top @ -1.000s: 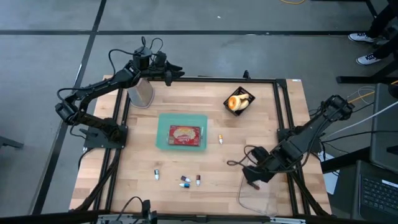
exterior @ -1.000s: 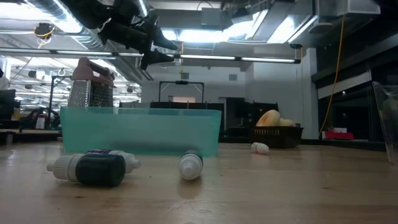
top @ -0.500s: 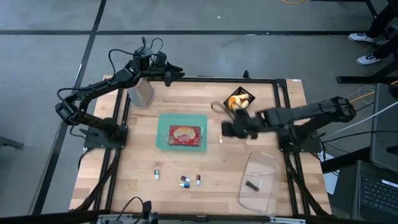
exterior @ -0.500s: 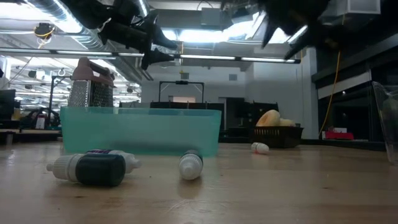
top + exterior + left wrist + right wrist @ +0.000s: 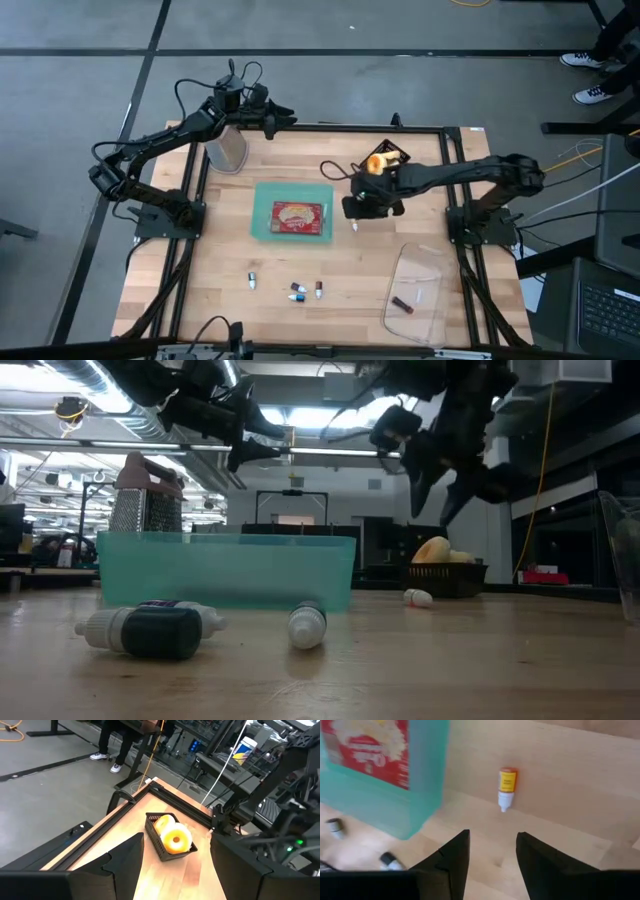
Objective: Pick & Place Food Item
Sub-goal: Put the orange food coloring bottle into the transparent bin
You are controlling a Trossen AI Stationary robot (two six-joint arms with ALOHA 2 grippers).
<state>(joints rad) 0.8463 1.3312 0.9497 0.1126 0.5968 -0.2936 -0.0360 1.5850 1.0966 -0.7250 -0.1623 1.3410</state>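
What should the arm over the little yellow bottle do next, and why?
Probably lower straight down toward the small yellow dropper bottle. The right gripper hangs above the wooden table with its two dark fingers apart and empty, and the bottle lies just ahead of them beside the teal plastic tray, so it looks like the target. The left gripper waits at the far edge.

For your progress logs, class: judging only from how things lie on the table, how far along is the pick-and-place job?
Done: a red food packet lies in the teal bin. In hand: nothing is gripped; the right end effector hangs with fingers apart over the small yellow bottle beside the bin. Left: that bottle, the small bottles nearer the front, and the pastries in the black basket. The left end effector waits by the metal grater.
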